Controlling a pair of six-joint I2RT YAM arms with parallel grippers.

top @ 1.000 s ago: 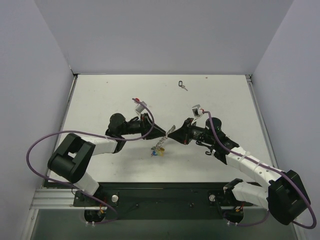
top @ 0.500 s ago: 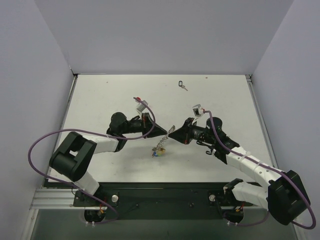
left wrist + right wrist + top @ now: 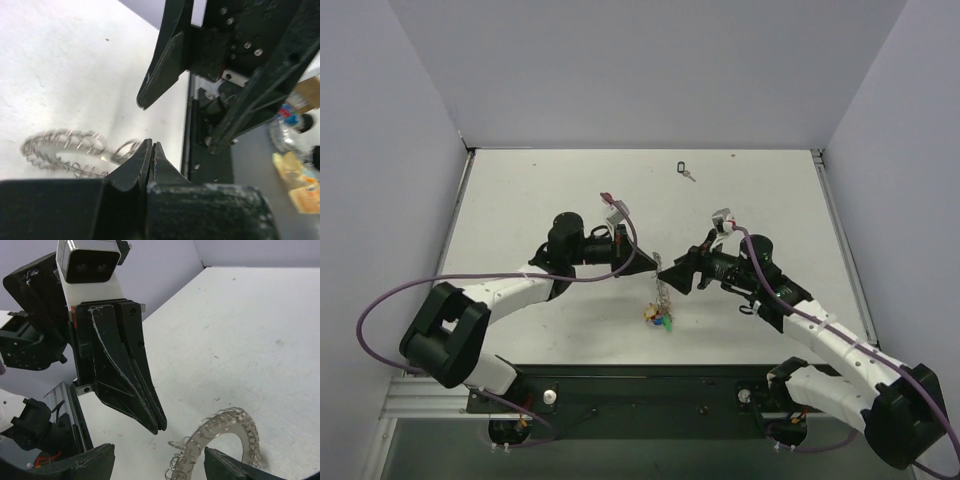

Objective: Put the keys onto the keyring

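Observation:
The keyring (image 3: 663, 290), a coiled silvery ring, sits just below the two gripper tips at the table's middle. A bunch of coloured keys (image 3: 661, 318) hangs at its near end. My left gripper (image 3: 653, 266) is shut, its fingers pressed together with nothing visible between them (image 3: 151, 145). In the left wrist view the blurred keyring (image 3: 65, 145) is beside its tip. My right gripper (image 3: 670, 275) is open. In the right wrist view the keyring (image 3: 225, 432) shows above the gap between its fingers (image 3: 160, 465), apart from the left fingers (image 3: 150, 410). A black key (image 3: 685, 170) lies alone at the far back.
Purple cables (image 3: 390, 300) loop off both arms. The table's near edge meets a black mounting rail (image 3: 640, 395). Grey walls (image 3: 640, 70) close in the table on three sides.
My right gripper has opened and let go of the keyring. The left gripper has shut. The right arm shifted slightly right, and the ring with its keys dropped lower and to the right.

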